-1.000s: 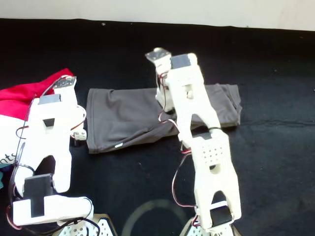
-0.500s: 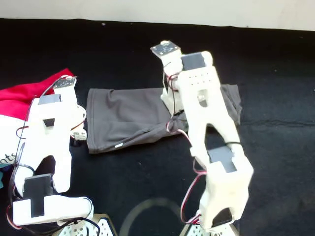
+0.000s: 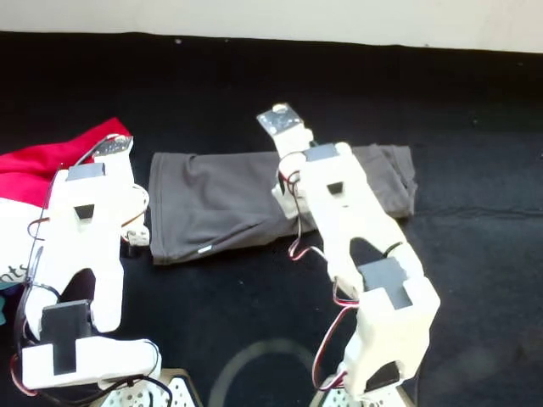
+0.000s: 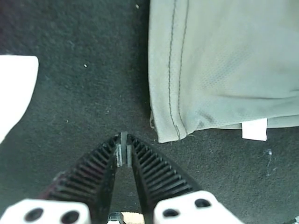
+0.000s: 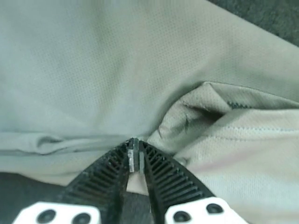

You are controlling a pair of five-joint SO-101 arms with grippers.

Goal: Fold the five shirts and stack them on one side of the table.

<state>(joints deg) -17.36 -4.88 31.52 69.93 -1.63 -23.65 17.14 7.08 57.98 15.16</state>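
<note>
while both are closed, right gripper (image 5: 134, 158) sits over the grey shirt (image 5: 93, 70), left gripper (image 4: 122, 150) just beside it.

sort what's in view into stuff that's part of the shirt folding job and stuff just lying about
For the job: grey shirt, laid out mid-table; red shirt and white garment, piled beside the left arm; left gripper; right gripper, over the grey shirt.
Just there: black table cover; pale wall.
</note>
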